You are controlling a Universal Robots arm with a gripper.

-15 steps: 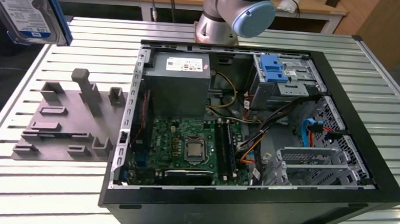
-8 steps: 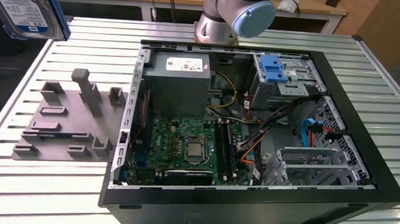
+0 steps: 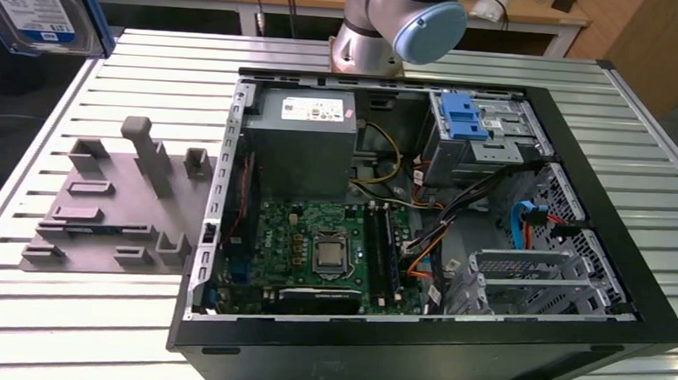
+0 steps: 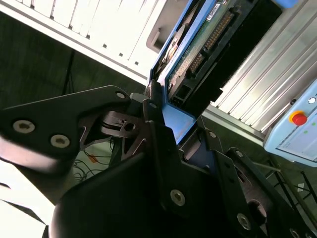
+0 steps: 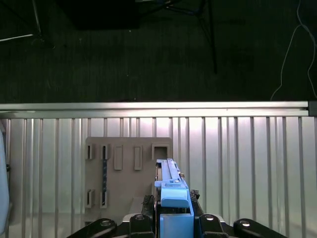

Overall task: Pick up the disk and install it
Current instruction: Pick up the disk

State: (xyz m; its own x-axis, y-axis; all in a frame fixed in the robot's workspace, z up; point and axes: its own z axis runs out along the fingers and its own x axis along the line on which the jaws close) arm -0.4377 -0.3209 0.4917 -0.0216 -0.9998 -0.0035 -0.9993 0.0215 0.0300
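Gripper (image 4: 173, 118) closed tight on one blue-railed end of the disk (image 3: 29, 4), which hangs in the air at the upper corner of the exterior view's left, label facing the camera. It is well apart from the open computer case (image 3: 431, 204) lying on the slatted bench (image 3: 77, 316). In the first wrist view the disk stands edge-on over a grey fixture (image 5: 129, 168).

Flat silver-grey disk (image 3: 35, 4) in the upper left corner of the exterior view, near upright, blue-and-white label facing out, blue rail along one edge. Edge-on in the first wrist view. Green circuit-board underside and connector pins bared in the second wrist view.
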